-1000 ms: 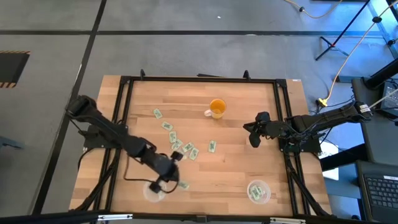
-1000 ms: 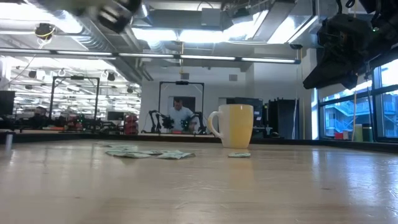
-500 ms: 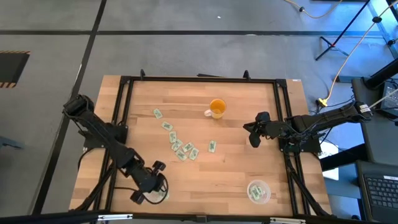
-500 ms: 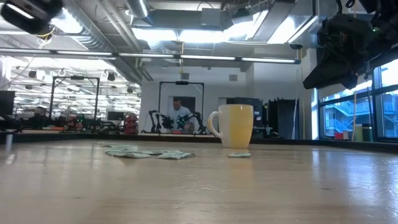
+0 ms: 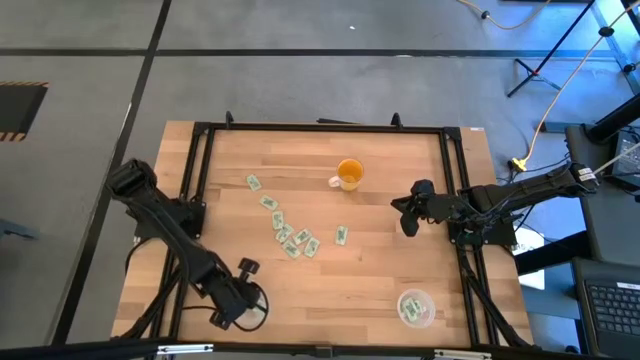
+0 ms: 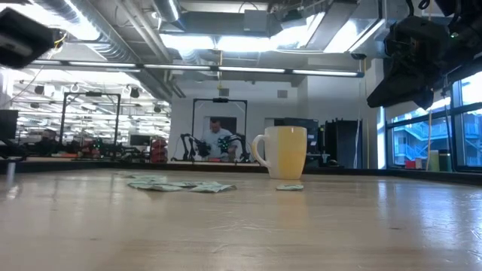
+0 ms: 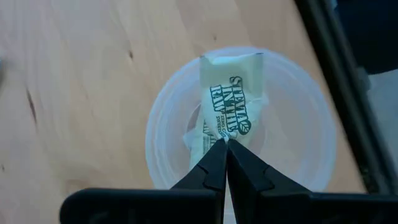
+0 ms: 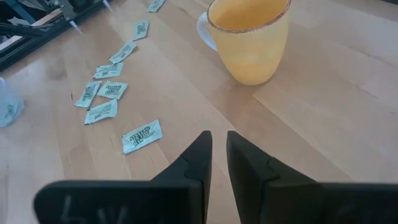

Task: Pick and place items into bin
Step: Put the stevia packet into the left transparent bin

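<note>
We see the packets (image 5: 291, 237) as small flat rectangles of green-and-white paper, strewn in a loose diagonal trail across the middle of the wooden table (image 5: 380, 270), with one packet (image 5: 341, 235) lying a little apart from the rest, toward the right arm's side. In the right wrist view their printed faces show, some crinkled, one lone packet (image 8: 142, 136) nearest the fingers.

At the near left corner of the table a round, clear plastic bin (image 7: 311, 124) sits on the pale wood grain. Over it hangs a glossy white packet (image 7: 231, 99) with green lettering, with at least one more in the bin underneath. The left gripper (image 7: 226, 144) hangs right above this bin, its two dark tapered fingers pressed together on that packet; in the high view the left gripper (image 5: 243, 292) shows over that corner.

A second clear round tub (image 5: 415, 307) stands near the front edge on the right, with green-and-white packets in it.

The yellow mug (image 5: 348, 174), smooth, glazed and handled, stands upright beyond the trail. The right gripper (image 8: 216, 144) hovers above the table near the right edge, its fingers nearly together with a narrow slit between, holding nothing.
</note>
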`<state>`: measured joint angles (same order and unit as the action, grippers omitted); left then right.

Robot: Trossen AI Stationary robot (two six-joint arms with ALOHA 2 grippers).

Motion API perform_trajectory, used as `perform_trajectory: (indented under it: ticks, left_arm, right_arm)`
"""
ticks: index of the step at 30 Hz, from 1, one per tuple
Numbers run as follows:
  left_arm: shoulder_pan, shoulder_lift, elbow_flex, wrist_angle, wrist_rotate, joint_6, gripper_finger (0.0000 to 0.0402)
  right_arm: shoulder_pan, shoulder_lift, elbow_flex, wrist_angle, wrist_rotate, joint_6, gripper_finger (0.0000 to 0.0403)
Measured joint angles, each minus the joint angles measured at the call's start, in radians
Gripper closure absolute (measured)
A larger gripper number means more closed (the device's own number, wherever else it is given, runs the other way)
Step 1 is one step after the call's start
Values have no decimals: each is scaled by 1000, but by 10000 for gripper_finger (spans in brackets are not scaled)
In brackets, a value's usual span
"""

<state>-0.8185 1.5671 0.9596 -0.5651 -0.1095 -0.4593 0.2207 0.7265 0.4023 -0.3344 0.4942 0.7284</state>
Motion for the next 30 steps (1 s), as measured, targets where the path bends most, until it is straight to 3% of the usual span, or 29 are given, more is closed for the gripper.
perform_trajectory:
  ticks: [13, 24, 30]
  left_arm:
    - [12, 45, 0, -9, 21, -34, 392]
    - [15, 3, 0, -11, 58, -80, 334]
    - [36, -57, 0, -11, 41, -78, 323]
  right_arm:
    - [0, 0, 0, 0, 0, 0, 350]
    - [0, 0, 0, 0, 0, 0, 350]
    - [0, 0, 0, 0, 0, -1, 350]
